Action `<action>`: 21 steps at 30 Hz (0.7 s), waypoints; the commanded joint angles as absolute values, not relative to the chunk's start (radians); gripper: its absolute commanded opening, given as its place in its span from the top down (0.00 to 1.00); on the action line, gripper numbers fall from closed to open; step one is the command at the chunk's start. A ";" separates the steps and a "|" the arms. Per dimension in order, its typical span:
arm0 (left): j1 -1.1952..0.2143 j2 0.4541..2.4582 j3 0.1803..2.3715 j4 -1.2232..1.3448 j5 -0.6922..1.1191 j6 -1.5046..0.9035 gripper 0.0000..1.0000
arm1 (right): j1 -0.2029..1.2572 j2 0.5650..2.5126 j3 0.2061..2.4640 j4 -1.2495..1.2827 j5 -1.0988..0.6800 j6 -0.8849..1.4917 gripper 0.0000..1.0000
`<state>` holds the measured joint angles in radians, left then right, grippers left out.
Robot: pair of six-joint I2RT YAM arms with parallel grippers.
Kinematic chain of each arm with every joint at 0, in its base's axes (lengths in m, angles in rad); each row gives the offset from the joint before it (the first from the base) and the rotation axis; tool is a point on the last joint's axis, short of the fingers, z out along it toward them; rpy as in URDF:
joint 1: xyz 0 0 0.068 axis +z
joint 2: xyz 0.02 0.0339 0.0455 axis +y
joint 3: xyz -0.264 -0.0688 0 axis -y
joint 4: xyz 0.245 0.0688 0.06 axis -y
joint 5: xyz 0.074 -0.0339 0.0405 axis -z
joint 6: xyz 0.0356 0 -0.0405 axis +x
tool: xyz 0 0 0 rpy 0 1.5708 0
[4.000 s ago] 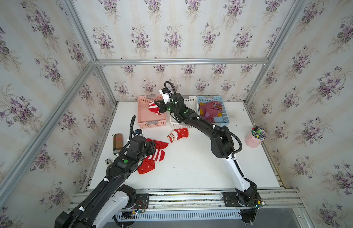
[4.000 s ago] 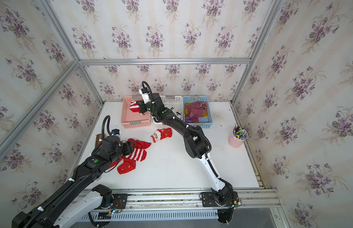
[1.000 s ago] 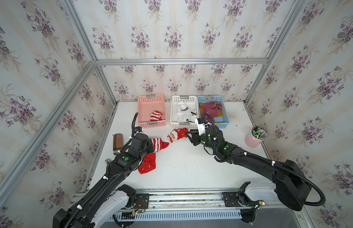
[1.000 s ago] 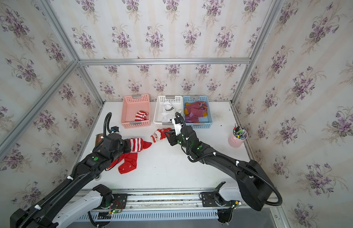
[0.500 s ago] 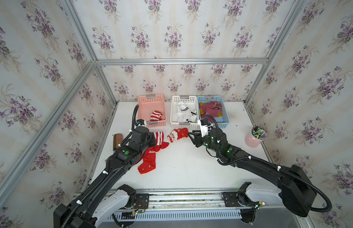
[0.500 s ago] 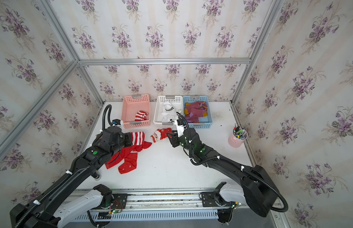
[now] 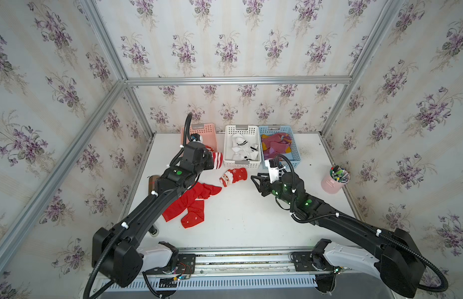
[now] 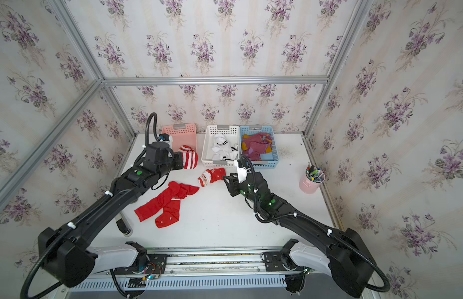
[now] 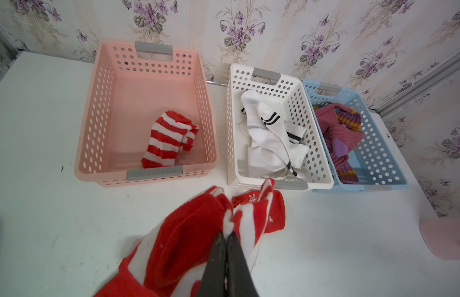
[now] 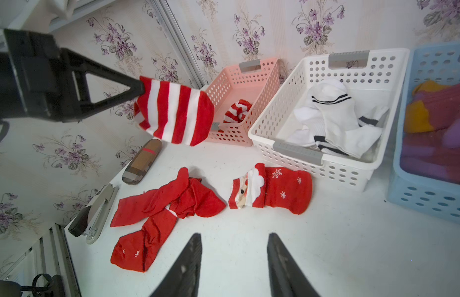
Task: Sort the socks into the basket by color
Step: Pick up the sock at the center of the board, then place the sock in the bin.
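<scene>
1. The left end effector (image 9: 226, 235) is pressed together, pinching a red-and-white striped sock (image 8: 190, 160) that hangs above the tabletop (image 8: 225, 220), just in front of the pink basket (image 8: 185, 136), centre-left in a top view.
2. The right end effector (image 10: 234, 236) is spread and empty, right of the Santa-face sock (image 7: 233, 176).
3. The plain red socks (image 7: 191, 204) lie lower left of the Santa-face sock.

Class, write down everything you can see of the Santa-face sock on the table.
The Santa sock is soft red fabric with white snowflakes; a Santa face with white beard covers one end. It lies flat on the white table, just in front of the white basket and close beside the heap of red socks. Nothing holds it.
</scene>
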<state>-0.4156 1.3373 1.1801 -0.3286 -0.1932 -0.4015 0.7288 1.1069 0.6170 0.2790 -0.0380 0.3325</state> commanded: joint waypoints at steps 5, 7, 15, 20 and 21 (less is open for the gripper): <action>-0.353 1.545 1.386 -0.286 -0.186 -0.350 0.96 | 0.729 1.045 0.589 0.250 -0.019 0.342 0.56; -0.332 1.602 1.426 -0.249 -0.179 -0.346 0.96 | 0.730 1.027 0.581 0.241 -0.020 0.344 0.56; -0.230 1.823 1.628 -0.202 -0.130 -0.332 0.96 | 0.730 0.990 0.560 0.218 -0.030 0.369 0.55; -0.158 1.970 1.781 -0.227 -0.058 -0.322 0.93 | 0.730 0.965 0.549 0.207 -0.035 0.379 0.55; -0.149 2.001 1.815 -0.241 -0.063 -0.316 0.93 | 0.730 0.961 0.550 0.202 -0.035 0.379 0.55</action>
